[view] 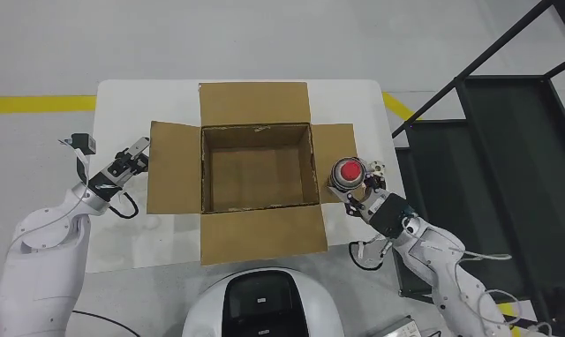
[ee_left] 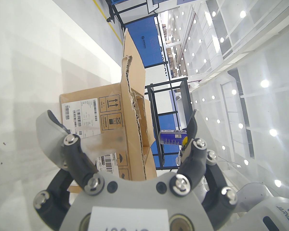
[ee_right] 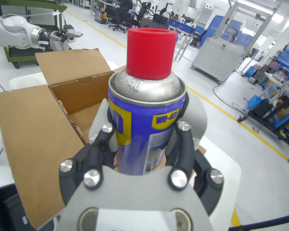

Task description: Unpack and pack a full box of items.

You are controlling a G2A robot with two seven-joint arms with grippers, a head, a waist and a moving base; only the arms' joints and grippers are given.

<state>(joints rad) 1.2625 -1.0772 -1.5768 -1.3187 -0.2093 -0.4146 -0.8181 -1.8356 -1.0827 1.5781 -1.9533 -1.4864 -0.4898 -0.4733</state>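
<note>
An open cardboard box (view: 259, 175) sits mid-table with all its flaps spread out; its inside looks bare. My right gripper (view: 357, 189) is shut on a blue spray can with a red cap (view: 346, 173), held upright over the box's right flap. The right wrist view shows the spray can (ee_right: 147, 111) clamped between the two pads, with the box (ee_right: 38, 118) beside it. My left gripper (view: 131, 160) hovers just off the box's left flap, open and holding nothing. In the left wrist view its fingers (ee_left: 50, 131) stand wide apart in front of the box's labelled wall (ee_left: 98, 121).
The white table (view: 132, 116) has bare room to the left of the box. A dark metal frame (view: 477, 143) stands off the table's right edge. The far spray can (ee_left: 172, 140) shows past the box in the left wrist view.
</note>
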